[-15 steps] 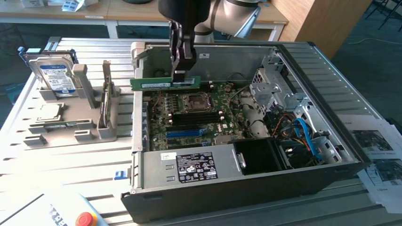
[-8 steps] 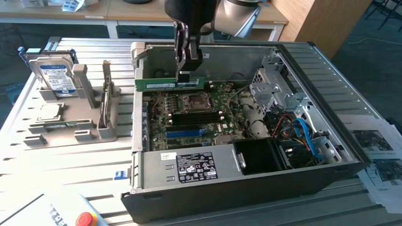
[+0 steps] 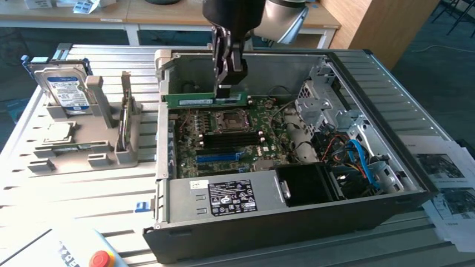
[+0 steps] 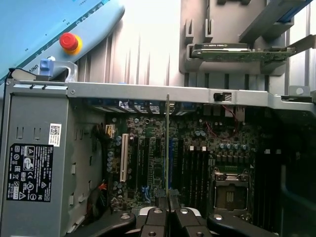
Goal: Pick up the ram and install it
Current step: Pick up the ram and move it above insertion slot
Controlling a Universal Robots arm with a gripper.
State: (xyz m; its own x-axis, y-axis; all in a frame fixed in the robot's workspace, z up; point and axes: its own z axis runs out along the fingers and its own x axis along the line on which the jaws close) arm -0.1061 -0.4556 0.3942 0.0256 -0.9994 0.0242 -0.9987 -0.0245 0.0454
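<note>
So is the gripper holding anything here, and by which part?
Yes. The gripper is shut on the ram, pinching its upper long edge toward the exterior view's right end. The stick is held on edge over the motherboard.

Black two-finger metal gripper pointing straight down, hanging under dark cylindrical wrist. Silver-grey rounded arm joint sitting above claw, offset toward exterior view's right. Long dark fingers running near-vertical, tips drawn close together. Jaws pinching long thin green circuit-board ram by its upper edge. Stick lying level below claw, reaching mostly toward exterior view's left of it. Wrist view: dark finger pads pressing against both faces of ram, board showing edge-on, running straight out from claw.
</note>
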